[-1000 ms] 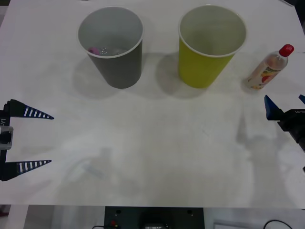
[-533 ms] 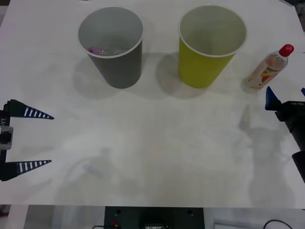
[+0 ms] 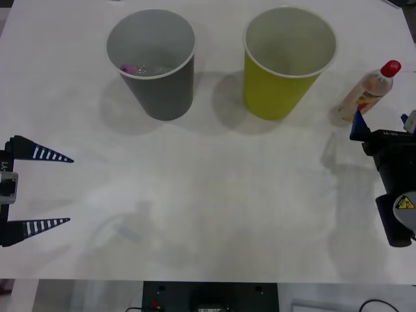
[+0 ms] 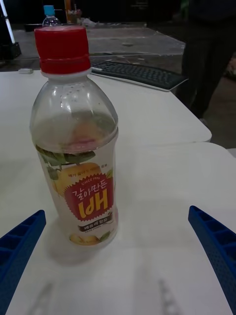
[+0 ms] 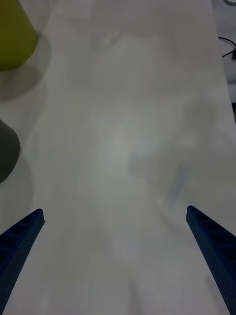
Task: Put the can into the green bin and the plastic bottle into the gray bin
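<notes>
The white table (image 3: 214,195) is seen from above, forward and down. The plastic bottle (image 4: 76,142) is viewed close and level from the right wrist; the table is shared.

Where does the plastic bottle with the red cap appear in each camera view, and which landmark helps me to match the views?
Front view: the plastic bottle stands upright at the far right, beside the green bin, just ahead of the right pincer.
Right wrist view: the bottle stands close ahead, nearer one open finger.
Left wrist view: the bottle is not in it.
Shared landmark: the white table, which the bottle stands on.
</notes>
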Robot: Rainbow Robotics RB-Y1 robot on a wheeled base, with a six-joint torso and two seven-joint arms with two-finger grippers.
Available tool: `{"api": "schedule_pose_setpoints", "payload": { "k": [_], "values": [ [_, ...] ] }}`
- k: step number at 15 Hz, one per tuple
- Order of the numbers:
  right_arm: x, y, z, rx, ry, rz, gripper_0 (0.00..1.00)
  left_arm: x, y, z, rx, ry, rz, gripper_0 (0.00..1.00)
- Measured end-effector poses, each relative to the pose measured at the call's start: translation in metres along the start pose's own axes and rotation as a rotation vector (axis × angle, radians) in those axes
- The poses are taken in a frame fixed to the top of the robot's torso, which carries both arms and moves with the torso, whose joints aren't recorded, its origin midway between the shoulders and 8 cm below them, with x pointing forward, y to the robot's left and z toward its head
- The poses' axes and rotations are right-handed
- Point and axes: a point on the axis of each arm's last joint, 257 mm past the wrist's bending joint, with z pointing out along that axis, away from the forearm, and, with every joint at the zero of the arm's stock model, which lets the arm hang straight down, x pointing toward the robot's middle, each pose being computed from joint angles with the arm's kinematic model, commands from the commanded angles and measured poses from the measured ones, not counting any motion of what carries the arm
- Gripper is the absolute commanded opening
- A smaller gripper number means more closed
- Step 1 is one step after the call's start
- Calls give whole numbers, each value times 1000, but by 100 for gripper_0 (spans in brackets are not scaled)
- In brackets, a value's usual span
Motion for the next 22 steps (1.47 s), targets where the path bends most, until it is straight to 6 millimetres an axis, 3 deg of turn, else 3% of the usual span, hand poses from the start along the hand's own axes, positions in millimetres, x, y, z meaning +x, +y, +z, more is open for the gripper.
{"api": "schedule_pose_setpoints", "payload": {
  "k": [16,22],
  "values": [
    [-2,17,72,58,-15,-26,100,0,0,0,0,0,0,100],
    [-11,21,94,67,-8,-36,100,0,0,0,0,0,0,100]
  ]
}}
